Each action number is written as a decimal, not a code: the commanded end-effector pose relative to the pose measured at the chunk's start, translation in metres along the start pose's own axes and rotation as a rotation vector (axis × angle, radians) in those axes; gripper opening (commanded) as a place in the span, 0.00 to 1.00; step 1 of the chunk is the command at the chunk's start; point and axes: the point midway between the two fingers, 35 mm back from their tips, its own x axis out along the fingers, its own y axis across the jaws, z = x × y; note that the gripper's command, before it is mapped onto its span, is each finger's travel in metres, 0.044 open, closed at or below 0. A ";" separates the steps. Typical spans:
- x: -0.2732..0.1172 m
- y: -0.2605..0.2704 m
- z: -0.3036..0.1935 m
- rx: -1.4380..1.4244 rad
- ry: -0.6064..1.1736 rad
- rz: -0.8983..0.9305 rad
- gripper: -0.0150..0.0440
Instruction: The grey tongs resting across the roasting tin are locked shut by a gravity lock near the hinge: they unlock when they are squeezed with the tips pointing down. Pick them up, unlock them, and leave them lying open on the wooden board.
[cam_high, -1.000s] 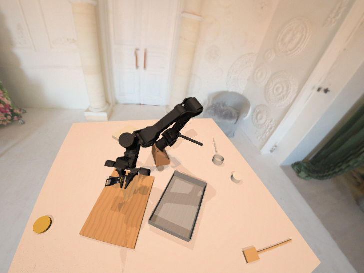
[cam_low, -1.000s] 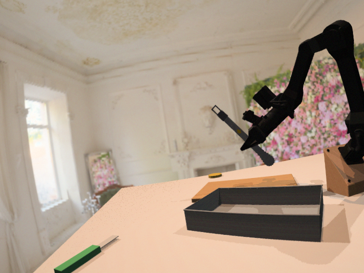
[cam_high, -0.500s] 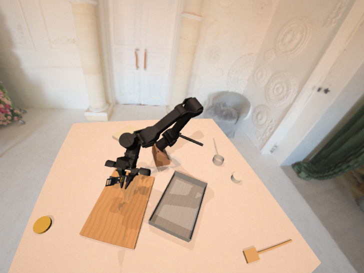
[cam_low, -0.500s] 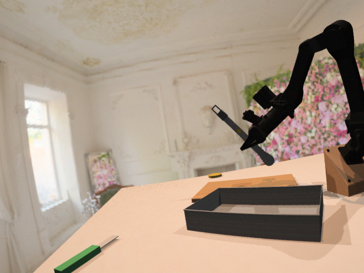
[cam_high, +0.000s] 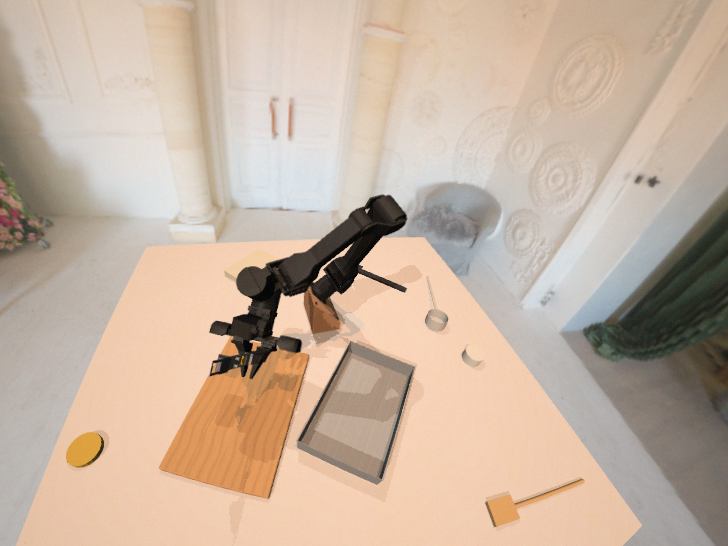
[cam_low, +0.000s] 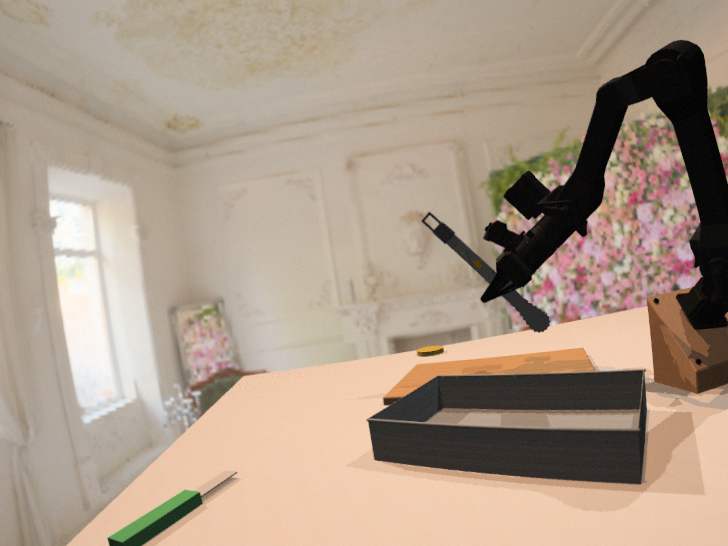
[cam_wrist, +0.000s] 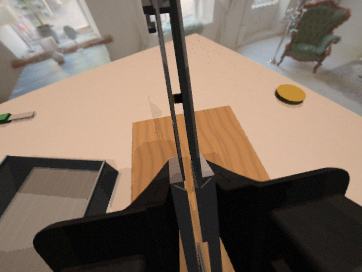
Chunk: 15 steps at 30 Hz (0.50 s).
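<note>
The grey tongs (cam_high: 222, 365) (cam_low: 464, 251) (cam_wrist: 185, 75) hang in the air, held by my gripper (cam_high: 248, 374) (cam_low: 483, 298) (cam_wrist: 182, 162), which is shut on their arms. In the exterior view they slant: the hinge end with its square loop is up at the left, the rounded tips are down at the right. The two arms lie close together with a narrow gap. The tips are hidden in the wrist view. The wooden board (cam_high: 205, 452) (cam_low: 411, 382) (cam_wrist: 230, 125) lies flat below. The roasting tin (cam_high: 341, 461) (cam_low: 505, 452) (cam_wrist: 106, 185) stands beside it with nothing across it.
A yellow disc (cam_high: 84, 449) (cam_low: 429, 351) (cam_wrist: 290, 93) lies beyond the board. A green-handled knife (cam_low: 155, 518) (cam_wrist: 4, 118) lies on the tin's far side from the board. A wooden spatula (cam_high: 502, 509), a white cylinder (cam_high: 472, 355) and a small handled pan (cam_high: 436, 325) are at the right.
</note>
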 end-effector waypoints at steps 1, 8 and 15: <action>0.005 -0.005 0.007 -0.008 0.022 -0.011 0.00; 0.014 -0.013 0.013 -0.002 0.103 -0.029 0.00; 0.022 -0.019 0.017 0.001 0.188 -0.046 0.00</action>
